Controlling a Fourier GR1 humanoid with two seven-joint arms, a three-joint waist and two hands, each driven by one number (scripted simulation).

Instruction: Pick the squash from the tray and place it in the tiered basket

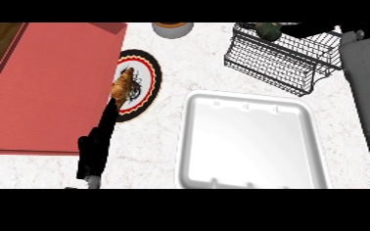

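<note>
The green squash (269,29) is at the top of the view, over the upper rim of the black wire tiered basket (278,63). My right hand (307,29) comes in from the right above the basket and is curled on the squash's right side, with its grey forearm (356,68) along the right edge. The white tray (249,169) lies below the basket with nothing on it. My left hand (94,149) rests open at the lower left, seen edge-on with its fingers pointing up.
A plate with a black and red rim (148,85) holds a croissant (121,85) just past my left hand's fingertips. A red box (57,88) covers the left side. A bowl (172,29) stands at the top centre.
</note>
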